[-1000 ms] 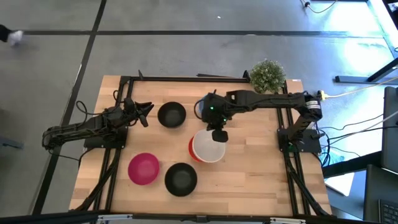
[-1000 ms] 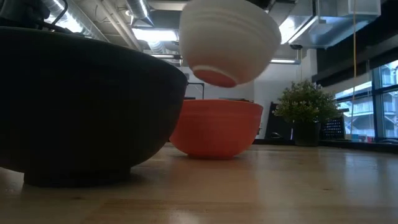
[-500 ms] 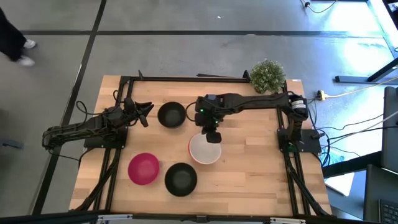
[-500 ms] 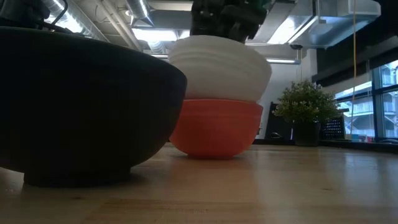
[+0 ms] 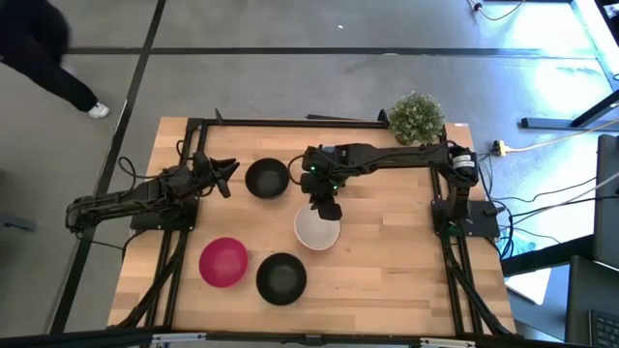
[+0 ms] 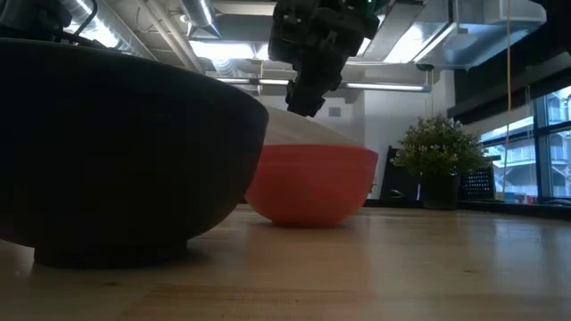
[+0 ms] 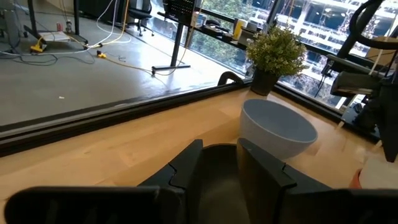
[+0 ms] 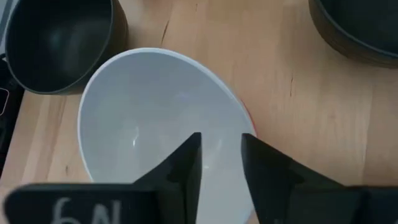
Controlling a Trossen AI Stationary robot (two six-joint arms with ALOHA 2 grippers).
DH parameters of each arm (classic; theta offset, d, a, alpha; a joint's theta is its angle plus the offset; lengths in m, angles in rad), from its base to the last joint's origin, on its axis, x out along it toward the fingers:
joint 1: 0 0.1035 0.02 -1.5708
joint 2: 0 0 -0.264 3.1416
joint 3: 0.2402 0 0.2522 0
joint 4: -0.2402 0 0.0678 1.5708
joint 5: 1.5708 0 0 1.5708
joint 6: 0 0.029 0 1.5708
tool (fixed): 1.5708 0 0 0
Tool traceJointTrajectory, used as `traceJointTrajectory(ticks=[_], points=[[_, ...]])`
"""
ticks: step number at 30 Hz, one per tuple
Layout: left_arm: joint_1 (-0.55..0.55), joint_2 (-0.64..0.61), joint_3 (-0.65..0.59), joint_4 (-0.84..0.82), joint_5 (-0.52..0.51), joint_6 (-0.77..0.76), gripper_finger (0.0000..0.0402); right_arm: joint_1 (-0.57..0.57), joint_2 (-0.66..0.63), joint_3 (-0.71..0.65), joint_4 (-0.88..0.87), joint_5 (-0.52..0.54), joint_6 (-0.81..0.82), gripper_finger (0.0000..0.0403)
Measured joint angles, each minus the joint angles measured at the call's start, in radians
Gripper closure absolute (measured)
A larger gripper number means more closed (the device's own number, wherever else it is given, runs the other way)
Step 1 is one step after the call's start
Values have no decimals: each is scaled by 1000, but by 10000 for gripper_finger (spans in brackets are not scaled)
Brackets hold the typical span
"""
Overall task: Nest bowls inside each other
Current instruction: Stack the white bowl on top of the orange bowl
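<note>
The white bowl (image 5: 317, 230) sits nested in the red bowl (image 6: 312, 183); it is tilted, with part of its side showing above the red one in the low view. My right gripper (image 5: 325, 207) hangs open just above the white bowl's far rim, clear of it (image 6: 303, 102), (image 8: 221, 146). One black bowl (image 5: 267, 179) stands at the far left of centre, and my left gripper (image 5: 224, 175) waits open beside it (image 7: 221, 149). The pink bowl (image 5: 222, 261) and the second black bowl (image 5: 281, 277) stand near the front edge. The light blue bowl (image 7: 277, 127) shows in the left wrist view.
A small green potted plant (image 5: 417, 116) stands at the table's far right corner. The right arm reaches across the far half of the table. Bare wood lies right of the nested bowls (image 5: 397, 251). A person's leg (image 5: 58, 68) shows on the floor beyond the far left.
My right gripper has carried the white bowl a little toward the table's left edge and down, from hanging above the red bowl to sitting inside it. The bowl has come down tilted into the red one, with part of its side still showing. The gripper now stands clear above it.
</note>
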Motion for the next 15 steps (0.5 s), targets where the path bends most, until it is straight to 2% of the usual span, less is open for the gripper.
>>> traceJointTrajectory(ticks=[5,9,15], points=[[0,0,0,0,0,0,308,-1,5,0,7,2,-21,261],[0,0,0,0,0,1,308,-1,8,-1,12,58,-23,258],[0,0,0,0,0,1,308,-5,8,-1,27,63,-37,292]])
